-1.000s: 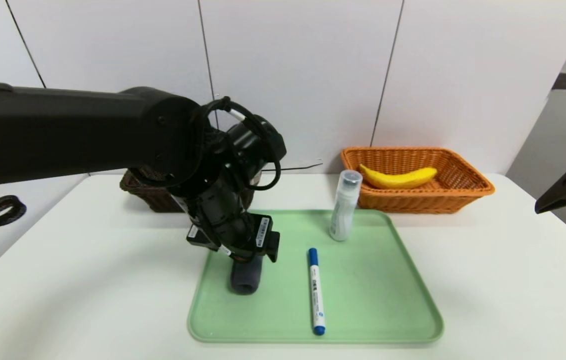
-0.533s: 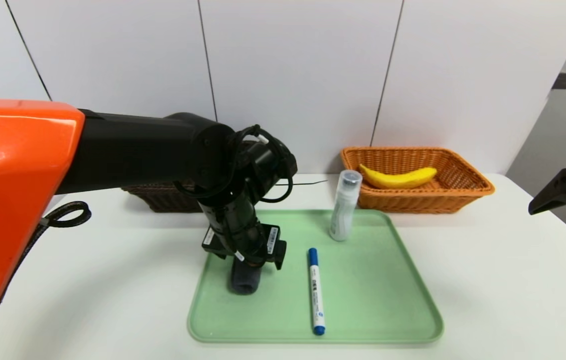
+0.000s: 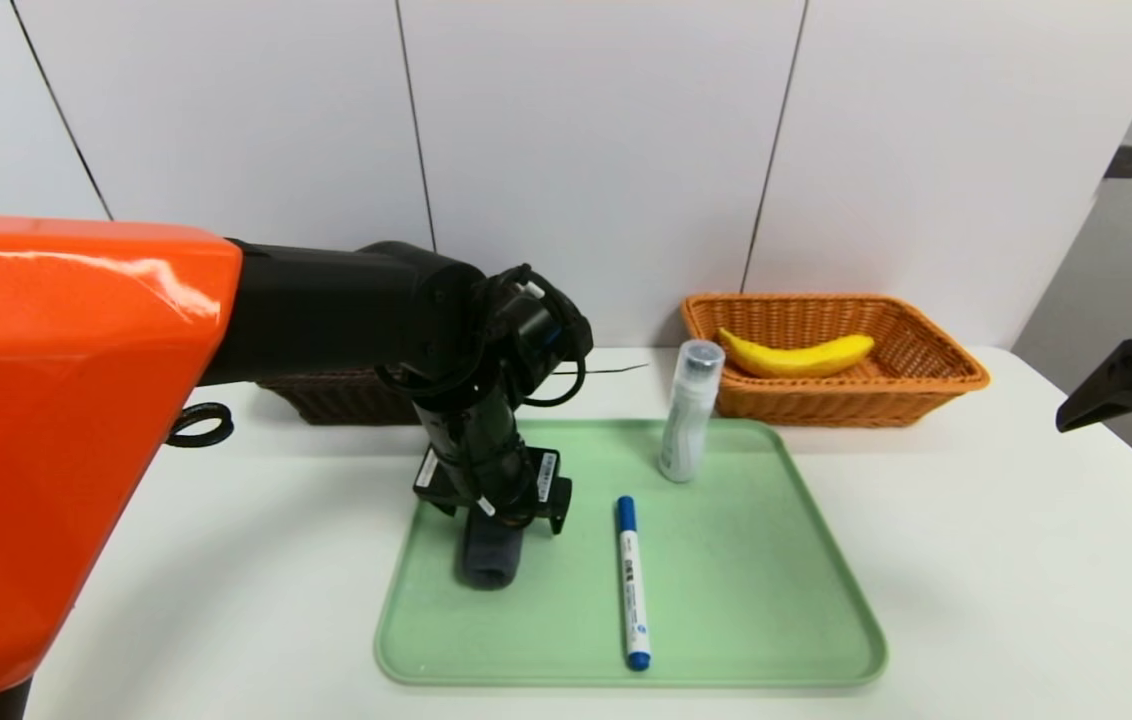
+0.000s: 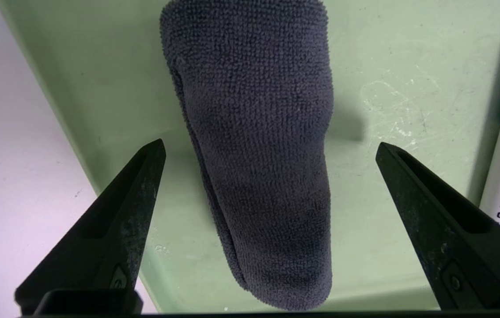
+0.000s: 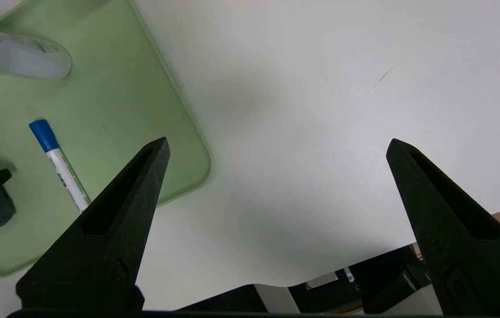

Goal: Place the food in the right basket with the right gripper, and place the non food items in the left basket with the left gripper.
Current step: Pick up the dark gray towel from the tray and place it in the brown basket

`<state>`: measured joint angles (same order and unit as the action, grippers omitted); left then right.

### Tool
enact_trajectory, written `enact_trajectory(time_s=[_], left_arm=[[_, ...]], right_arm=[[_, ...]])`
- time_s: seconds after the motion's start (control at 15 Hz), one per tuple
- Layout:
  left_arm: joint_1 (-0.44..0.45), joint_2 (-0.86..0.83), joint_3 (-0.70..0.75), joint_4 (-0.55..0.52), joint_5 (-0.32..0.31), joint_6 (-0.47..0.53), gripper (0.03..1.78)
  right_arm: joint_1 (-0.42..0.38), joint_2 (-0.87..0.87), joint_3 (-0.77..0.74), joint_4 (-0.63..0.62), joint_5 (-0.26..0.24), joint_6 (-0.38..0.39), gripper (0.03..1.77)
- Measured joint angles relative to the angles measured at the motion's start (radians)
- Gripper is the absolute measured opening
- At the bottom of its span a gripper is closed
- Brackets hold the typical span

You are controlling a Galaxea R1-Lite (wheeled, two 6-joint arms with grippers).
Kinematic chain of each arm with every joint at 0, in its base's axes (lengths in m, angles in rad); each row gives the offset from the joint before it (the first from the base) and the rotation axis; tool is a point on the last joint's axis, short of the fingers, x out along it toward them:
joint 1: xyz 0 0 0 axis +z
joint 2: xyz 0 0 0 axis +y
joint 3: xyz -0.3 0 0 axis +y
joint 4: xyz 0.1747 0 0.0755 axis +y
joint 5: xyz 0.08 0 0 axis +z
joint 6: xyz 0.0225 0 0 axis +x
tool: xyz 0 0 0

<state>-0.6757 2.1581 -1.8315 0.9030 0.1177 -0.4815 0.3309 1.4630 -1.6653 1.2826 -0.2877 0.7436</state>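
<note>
My left gripper [image 4: 270,148] hangs open over the rolled dark grey cloth [image 4: 259,154], one finger on each side and neither touching it. The cloth [image 3: 489,562] lies on the left part of the green tray [image 3: 776,560]. A white marker [image 3: 632,585] with blue ends lies at the tray's middle. The slim whitish bottle [image 3: 691,410] stands at the tray's back edge. The banana [image 3: 796,355] lies in the orange right basket [image 3: 926,385]. The dark left basket [image 3: 326,397] is mostly hidden behind my left arm. My right gripper [image 5: 276,145] hovers open and empty over the table's right side.
The white table [image 3: 976,520] carries the tray in the middle and a basket at each back corner. A black cable loop [image 3: 198,425] hangs by my left arm. The table's front edge shows in the right wrist view.
My left arm has swung further in from the left, and its gripper has settled a little lower over the cloth. The right gripper has shifted slightly.
</note>
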Motion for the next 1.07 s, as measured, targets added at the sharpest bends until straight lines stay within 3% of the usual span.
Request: enact_trajectory(time_s=[0.07, 0.33, 0.53, 0.67, 1.07], left_arm=[[0.001, 0.003, -0.003, 0.000, 0.000, 0.000, 1.69], [0.003, 0.018, -0.019, -0.005, -0.009, -0.041, 1.09], [0.004, 0.027, -0.016, -0.001, -0.022, -0.043, 0.78], [0.004, 0.029, -0.016, 0.000, -0.023, -0.044, 0.33], [-0.008, -0.057, -0.020, 0.003, -0.040, -0.037, 0.33]], right_arm=[[0.000, -0.001, 0.002, 0.000, 0.001, 0.002, 1.70], [0.002, -0.006, 0.004, 0.000, 0.002, -0.001, 1.70], [0.006, -0.011, 0.004, 0.000, 0.003, 0.000, 1.70], [0.010, -0.013, 0.004, 0.000, 0.002, 0.001, 1.70], [0.010, -0.022, 0.004, 0.000, 0.003, 0.003, 1.70]])
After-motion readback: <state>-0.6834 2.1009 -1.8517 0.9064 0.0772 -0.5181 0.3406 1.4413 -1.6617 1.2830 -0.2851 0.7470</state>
